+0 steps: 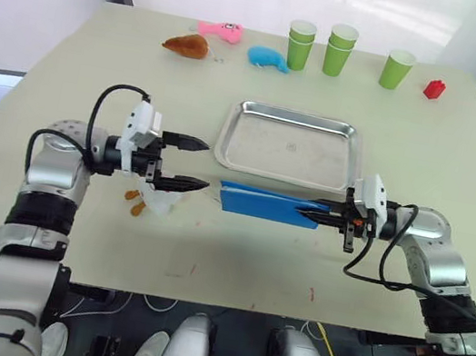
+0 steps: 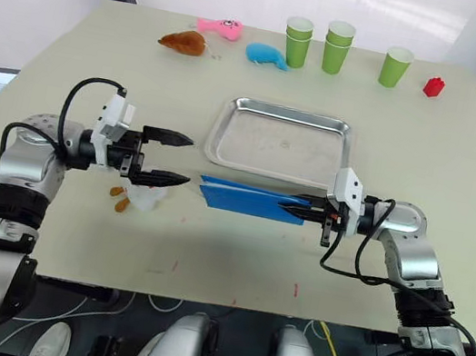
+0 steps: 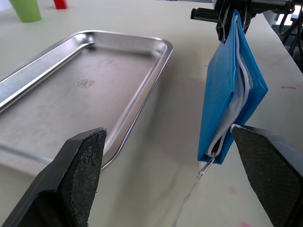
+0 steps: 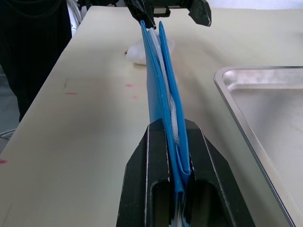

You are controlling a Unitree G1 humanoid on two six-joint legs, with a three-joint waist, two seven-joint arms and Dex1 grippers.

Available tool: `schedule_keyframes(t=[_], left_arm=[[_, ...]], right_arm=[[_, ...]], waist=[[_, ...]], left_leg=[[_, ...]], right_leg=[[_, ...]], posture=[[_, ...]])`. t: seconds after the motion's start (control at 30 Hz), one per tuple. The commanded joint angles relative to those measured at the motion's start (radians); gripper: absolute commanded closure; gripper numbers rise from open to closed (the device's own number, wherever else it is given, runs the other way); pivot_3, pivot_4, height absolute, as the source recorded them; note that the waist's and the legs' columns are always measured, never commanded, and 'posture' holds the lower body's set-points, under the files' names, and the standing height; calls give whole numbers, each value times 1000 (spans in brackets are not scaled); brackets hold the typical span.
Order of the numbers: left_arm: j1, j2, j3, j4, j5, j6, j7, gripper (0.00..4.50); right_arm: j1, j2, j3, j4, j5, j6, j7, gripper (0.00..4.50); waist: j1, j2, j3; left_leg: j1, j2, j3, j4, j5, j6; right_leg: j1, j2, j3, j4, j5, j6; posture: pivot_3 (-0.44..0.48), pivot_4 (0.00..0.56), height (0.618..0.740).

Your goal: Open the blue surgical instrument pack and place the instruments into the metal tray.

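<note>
The blue surgical instrument pack (image 1: 265, 205) hangs edge-up just in front of the metal tray (image 1: 289, 150). My right gripper (image 1: 317, 213) is shut on the pack's right end, with its fingers (image 4: 151, 156) pressing both blue sides. Whitish lining shows between the halves of the pack (image 3: 227, 94), and a zipper pull (image 3: 206, 165) dangles at its left end. My left gripper (image 1: 206, 167) is open, its tips close to that left end without touching it. The tray (image 3: 94, 85) holds nothing. The instruments are hidden.
Two stacks of green cups (image 1: 339, 48), a single green cup, a red block (image 1: 434, 88), and blue (image 1: 266, 58), pink (image 1: 220, 30) and brown (image 1: 188, 45) plush toys line the far edge. A white crumpled item with orange bits (image 1: 155, 203) lies under my left gripper.
</note>
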Motion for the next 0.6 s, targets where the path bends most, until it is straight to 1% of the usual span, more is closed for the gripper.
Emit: schedule_keyframes(t=[0.03,0.23,0.4,0.6], left_arm=[[-45,-25,-10,26,15,-37,-16,26],[-75,-72,-24,50,25,-39,-38,26],[-91,-93,-42,62,33,-38,-65,26],[-96,-90,-56,65,34,-35,-86,26]], right_arm=[[-31,7,-17,-25,21,-8,-2,4500],[-33,10,-17,-26,20,-7,-3,4500],[-31,7,-17,-27,21,-7,-4,4500],[-28,7,-19,-27,21,-5,-8,4500]], waist=[[1,0,0],[2,0,0],[1,0,0],[1,0,0]], left_leg=[[0,0,0,0,0,0],[0,0,0,0,0,0],[0,0,0,0,0,0],[0,0,0,0,0,0]], right_leg=[[0,0,0,0,0,0],[0,0,0,0,0,0],[0,0,0,0,0,0],[0,0,0,0,0,0]], posture=[[0,150,740],[0,150,740],[0,150,740],[0,150,740]])
